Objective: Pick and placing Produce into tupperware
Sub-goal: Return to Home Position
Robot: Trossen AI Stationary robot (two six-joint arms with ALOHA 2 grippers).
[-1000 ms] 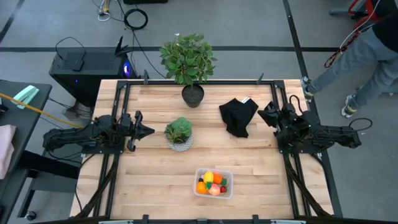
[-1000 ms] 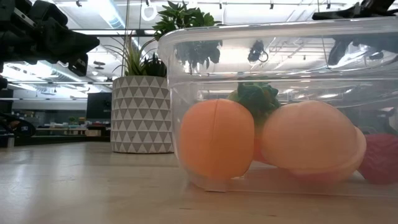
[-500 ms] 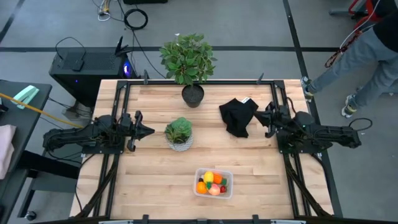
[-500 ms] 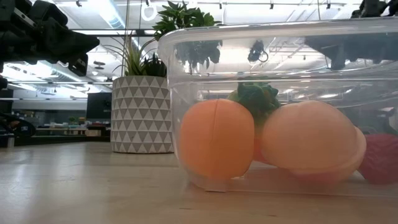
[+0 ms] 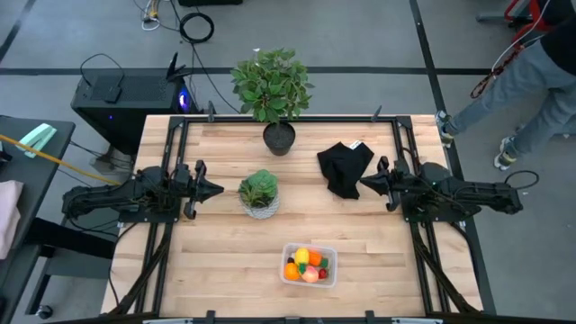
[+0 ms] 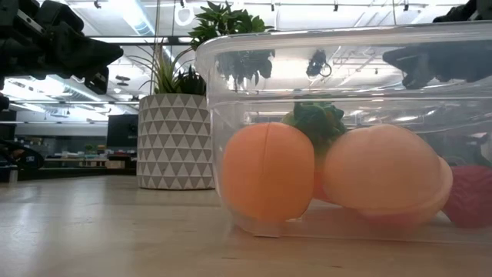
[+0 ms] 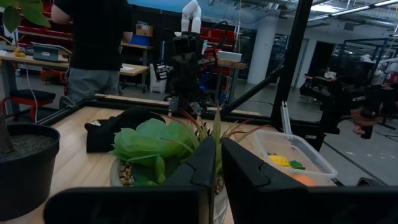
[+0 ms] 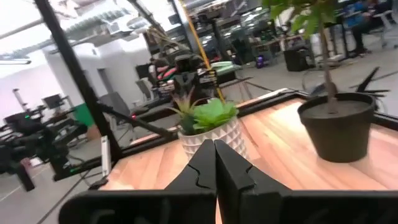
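Produce [image 5: 306, 264] sits in tupperware [image 5: 284, 266] at near counter [image 5: 225, 243] edge. L gripper [image 5: 214, 190] & R gripper [image 5: 364, 183]: both pressed together, empty. Risk: R tip, just beside black cloth [image 5: 342, 166], may snag it.

Low view: tupperware [image 6: 307, 38] runs off the right edge, strawberry [image 6: 470, 196] cut by the same edge, carrot [image 6: 317, 123] hidden behind orange ball [image 6: 267, 171] and peach-coloured piece [image 6: 384, 178] save its green top; high view: person [image 5: 531, 81] cropped at the corner.
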